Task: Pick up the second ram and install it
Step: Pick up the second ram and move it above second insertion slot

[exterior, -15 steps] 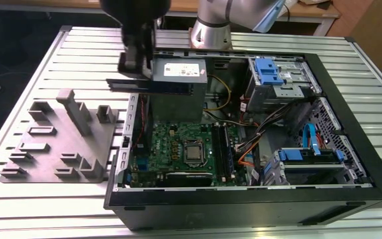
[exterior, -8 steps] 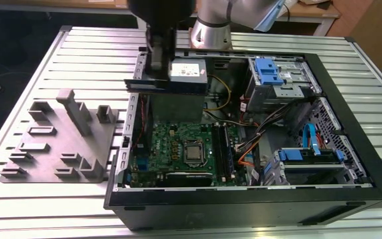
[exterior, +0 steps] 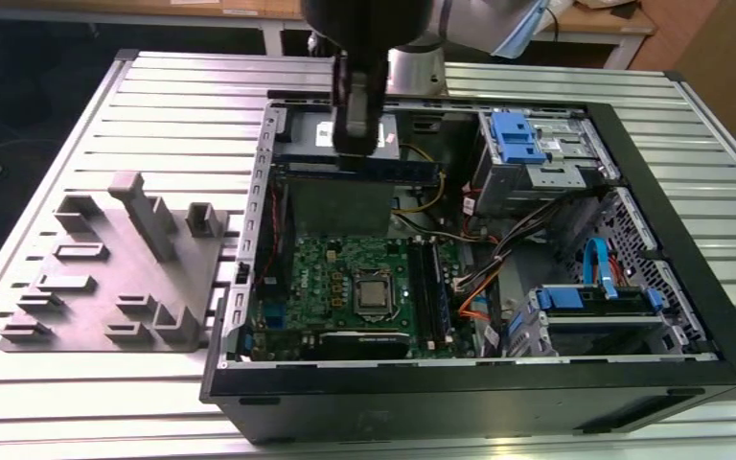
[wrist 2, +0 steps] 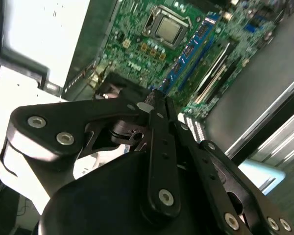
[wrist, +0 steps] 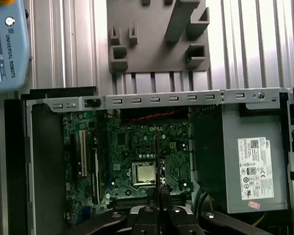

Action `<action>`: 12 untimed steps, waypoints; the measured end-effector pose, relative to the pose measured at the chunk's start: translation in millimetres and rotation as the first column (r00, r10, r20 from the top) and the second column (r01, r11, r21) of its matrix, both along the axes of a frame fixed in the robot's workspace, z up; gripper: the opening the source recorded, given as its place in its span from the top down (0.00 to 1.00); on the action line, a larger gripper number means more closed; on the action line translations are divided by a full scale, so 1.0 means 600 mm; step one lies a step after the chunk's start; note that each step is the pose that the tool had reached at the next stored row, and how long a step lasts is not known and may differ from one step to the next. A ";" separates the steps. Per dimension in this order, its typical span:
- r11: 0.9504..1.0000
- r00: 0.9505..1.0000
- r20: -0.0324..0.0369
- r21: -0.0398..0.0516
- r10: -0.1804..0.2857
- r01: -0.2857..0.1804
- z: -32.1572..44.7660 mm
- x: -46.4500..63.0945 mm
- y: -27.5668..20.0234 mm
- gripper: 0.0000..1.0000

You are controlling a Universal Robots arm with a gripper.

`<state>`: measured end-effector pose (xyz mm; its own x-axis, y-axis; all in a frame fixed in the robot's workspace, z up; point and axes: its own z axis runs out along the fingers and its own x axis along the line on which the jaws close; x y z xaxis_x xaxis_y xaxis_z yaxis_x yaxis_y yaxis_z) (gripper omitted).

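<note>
Exterior view crops the ribbed aluminium table [exterior: 150,86] at its edges and the arm [exterior: 368,29] at the top. The arm's dark wrist hides part of the far end of the open black steel computer case [exterior: 471,402]. On the exterior view's left sits a grey plastic holder block [exterior: 100,278] of upright posts and pockets. Inside the case lie a grey sheet-metal power supply [wrist: 245,161] and a green motherboard [exterior: 342,278] with a square silver processor [exterior: 372,292].

The gripper [exterior: 357,151] hangs over the case's far end, its 2 black fingers [wrist 2: 161,147] pinched narrow on the second ram [exterior: 381,172], a long flat bluish board with black chips. The stick hangs level beneath the fingertips, near the power supply and apart from the memory slots [exterior: 429,287]. In the first wrist view it shows as 1 thin edge, hard to make out.
</note>
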<state>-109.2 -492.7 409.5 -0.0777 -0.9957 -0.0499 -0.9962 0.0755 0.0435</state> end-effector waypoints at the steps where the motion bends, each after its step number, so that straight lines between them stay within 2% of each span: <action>1: 1.000 1.000 0.000 0.000 0.000 0.000 0.000 0.006 0.0000 0.90; 8: 1.000 1.000 -0.001 0.000 0.000 0.000 -0.003 0.047 0.0000 0.90; 12: 1.000 1.000 -0.004 0.000 0.000 0.000 -0.011 0.067 -0.0001 0.90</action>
<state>-69.0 -492.8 402.8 -0.0777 -0.9957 -0.0498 -0.9960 0.0754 0.0472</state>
